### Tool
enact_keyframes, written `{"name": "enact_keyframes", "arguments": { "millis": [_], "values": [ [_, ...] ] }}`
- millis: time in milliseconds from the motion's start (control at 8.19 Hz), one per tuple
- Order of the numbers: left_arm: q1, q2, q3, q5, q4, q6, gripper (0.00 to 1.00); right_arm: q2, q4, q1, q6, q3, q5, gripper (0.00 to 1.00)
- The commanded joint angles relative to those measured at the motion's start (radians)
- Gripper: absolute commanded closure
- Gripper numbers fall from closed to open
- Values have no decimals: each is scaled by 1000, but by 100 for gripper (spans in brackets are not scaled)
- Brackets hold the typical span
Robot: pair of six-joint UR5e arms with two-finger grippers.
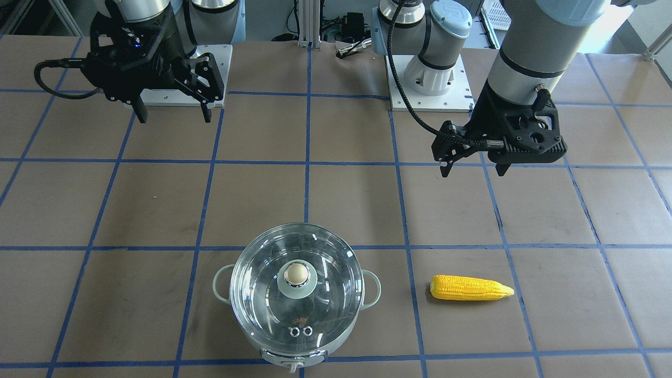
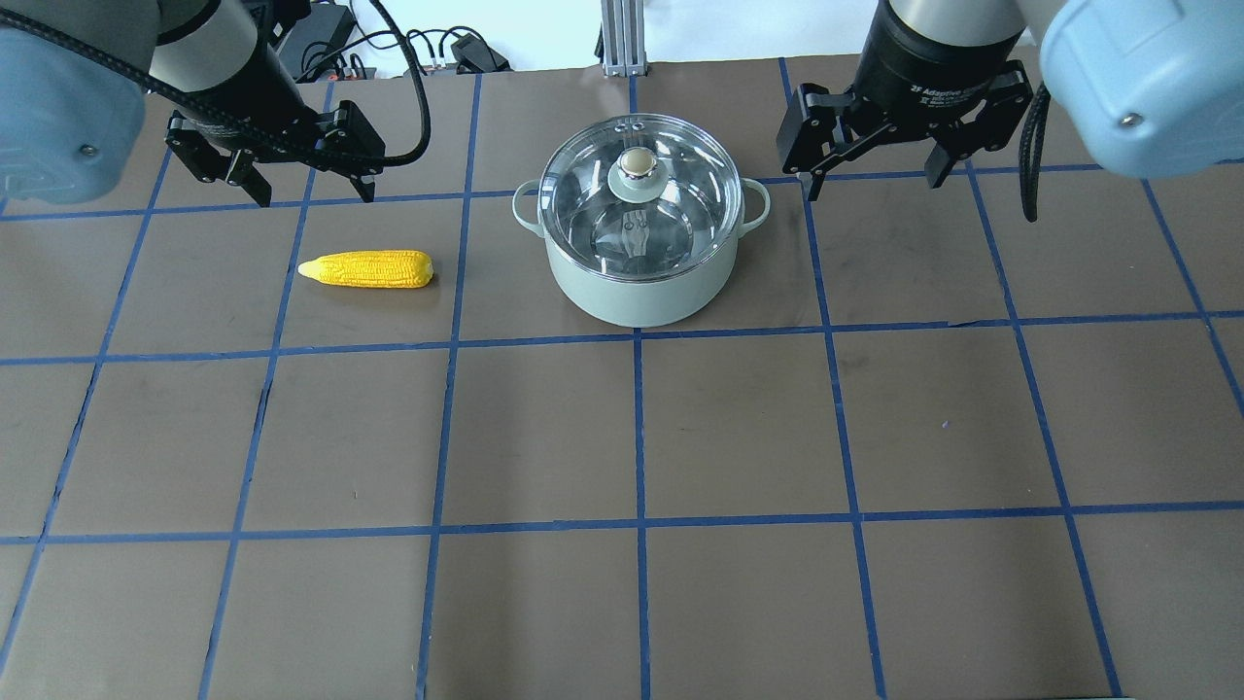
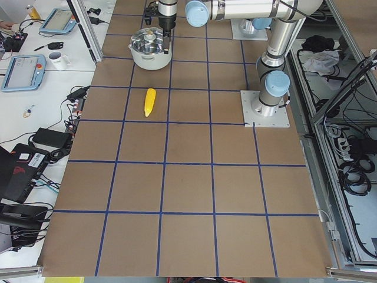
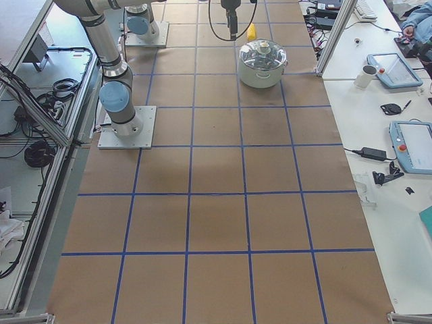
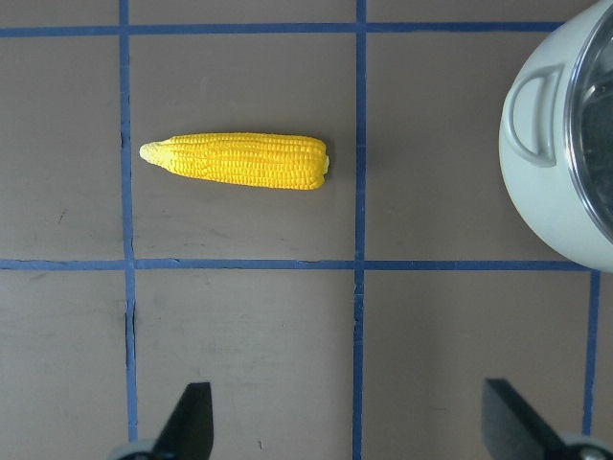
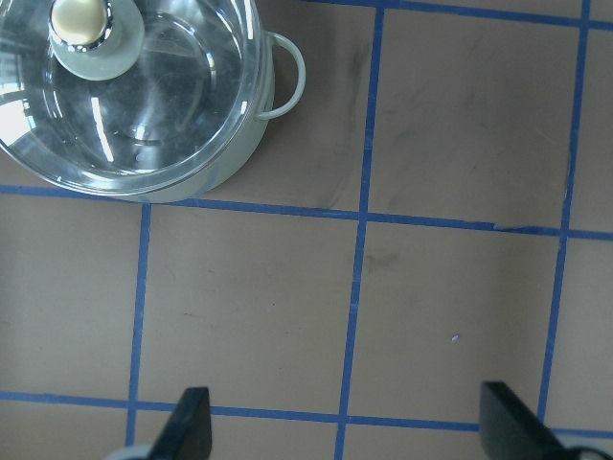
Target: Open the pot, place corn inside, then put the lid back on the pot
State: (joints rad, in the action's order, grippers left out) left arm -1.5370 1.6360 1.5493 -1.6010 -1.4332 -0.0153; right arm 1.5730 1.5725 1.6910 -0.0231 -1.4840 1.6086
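Both claws hang spread wide and empty above the table (image 2: 739,428). The left gripper (image 2: 316,194) is over the corn's side, the right gripper (image 2: 872,185) just beside the pot (image 2: 637,292).

The lid (image 2: 671,209) sits squarely on the pot, and its shiny knob (image 2: 637,163) is dead centre. That knob looks like the one sensible hold. It is small, rounded and probably slick, so the pinch should be centred and the lift straight up. The lid is glass, so it likely needs a gentle set-down.

The corn (image 2: 367,269) lies flat, well apart from the pot on the robot's left, with its tapered tip pointing away. It looks light, stiff and ridged, and a grip across its thick middle should hold.

Bare brown paper shows to the pot's right and toward the robot, which looks like room enough for parking the lid. The pot's loop handles (image 2: 756,206) stick out sideways and are worth avoiding.
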Motion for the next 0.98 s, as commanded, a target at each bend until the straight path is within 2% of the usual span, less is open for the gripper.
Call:
{"name": "enact_keyframes", "arguments": {
  "millis": [0, 366, 489, 611, 733, 855],
  "values": [
    [0, 1, 0, 1, 0, 0, 0, -2, 23, -2, 143, -7, 2, 0],
    [12, 1, 2, -5, -6, -47, 0, 1, 20, -16, 143, -16, 4, 0],
    [17, 16, -1, -10, 6, -260, 0, 1, 21, -16, 143, -16, 4, 0],
    [46, 21, -1, -10, 13, -381, 0, 1, 9, -16, 143, -16, 17, 0],
    [110, 22, 0, 1, 11, -453, 0, 1, 6, -16, 144, -16, 17, 0],
    [167, 33, -1, 3, 14, -621, 0, 1, 0, -14, 143, -18, 8, 0]
  ]
}}
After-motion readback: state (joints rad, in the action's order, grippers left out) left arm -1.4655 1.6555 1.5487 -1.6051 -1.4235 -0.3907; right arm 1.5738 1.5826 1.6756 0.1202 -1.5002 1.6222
